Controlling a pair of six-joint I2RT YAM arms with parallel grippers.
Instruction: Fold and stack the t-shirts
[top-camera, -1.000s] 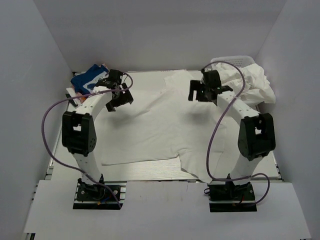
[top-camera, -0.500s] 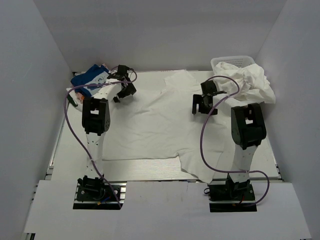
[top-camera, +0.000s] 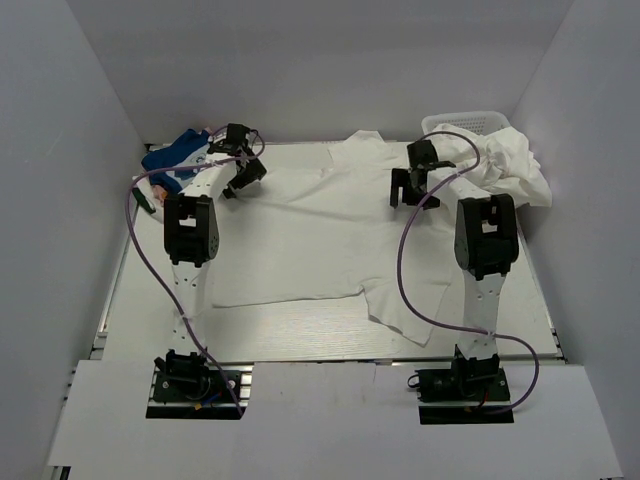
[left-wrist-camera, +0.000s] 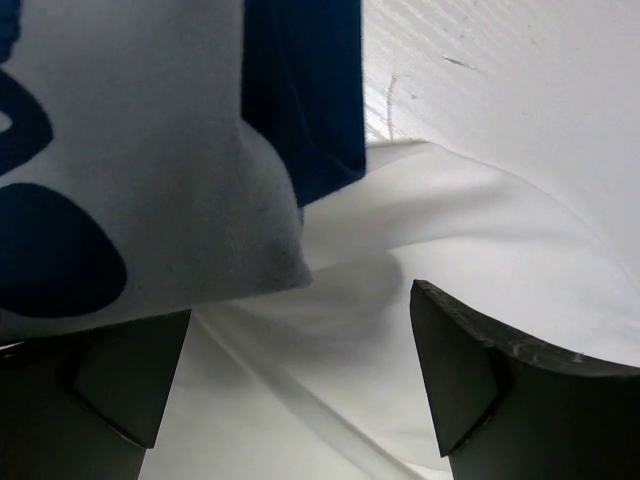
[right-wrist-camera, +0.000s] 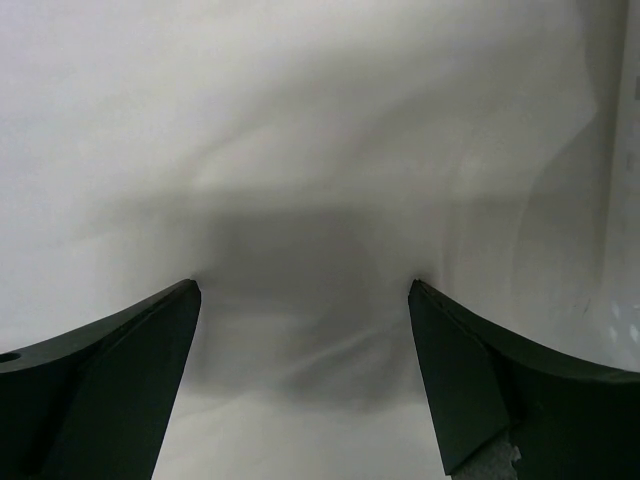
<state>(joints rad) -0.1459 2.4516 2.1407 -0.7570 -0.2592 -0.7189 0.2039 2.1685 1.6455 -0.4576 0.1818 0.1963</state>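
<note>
Both arms now stretched further toward far side. Spread white t-shirt (top-camera: 320, 240) shifted away from near edge, lying flatter mid-table. Left gripper (top-camera: 240, 183), near folded blue t-shirt (top-camera: 170, 158), and right gripper (top-camera: 410, 192): jaws apart over cloth. Likely positioning before first fold.

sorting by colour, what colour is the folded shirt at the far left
The folded shirt is blue with white graphic, clearest in left wrist view.

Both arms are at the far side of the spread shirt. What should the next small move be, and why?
Probably lower both slightly and close on the cloth. The left gripper and right gripper stand open over the spread white t-shirt near its far edge, with nothing pinched, so no fold can start.
</note>
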